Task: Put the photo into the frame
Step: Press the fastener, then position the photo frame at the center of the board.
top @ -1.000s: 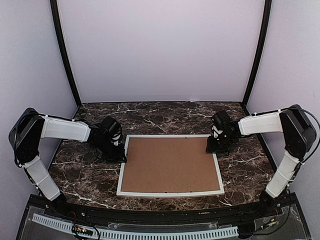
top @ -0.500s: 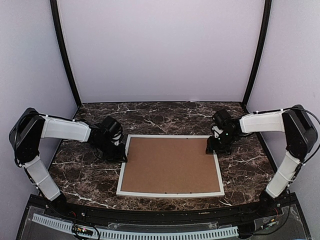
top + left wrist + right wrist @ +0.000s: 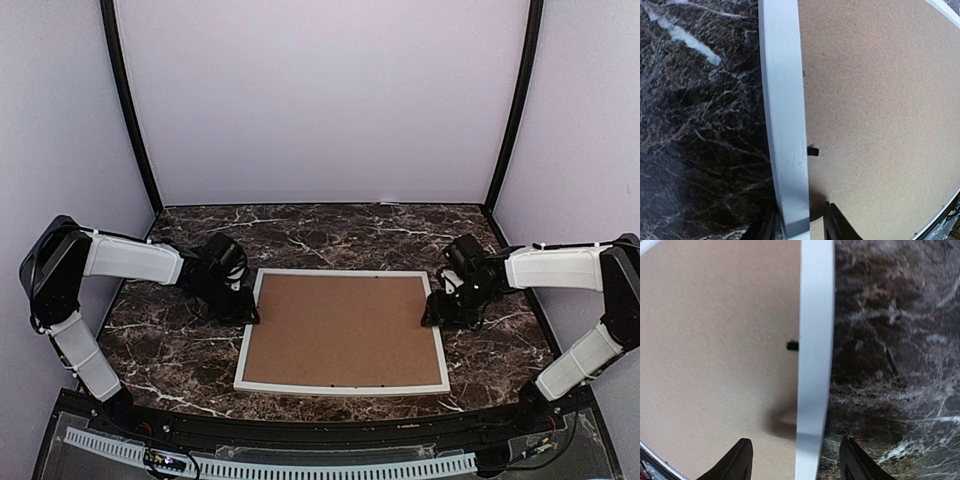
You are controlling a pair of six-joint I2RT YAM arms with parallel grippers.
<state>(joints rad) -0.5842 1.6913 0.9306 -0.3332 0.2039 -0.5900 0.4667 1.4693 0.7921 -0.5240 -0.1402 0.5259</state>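
The frame lies flat in the middle of the worktop, brown backing board up. The left gripper straddles its left rail, jaws narrowly parted; the right gripper straddles the right rail, jaws wide.

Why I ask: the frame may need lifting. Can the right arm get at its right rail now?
Probably yes: the right end effector straddles the frame at its right rail, fingers open either side, nothing blocking.
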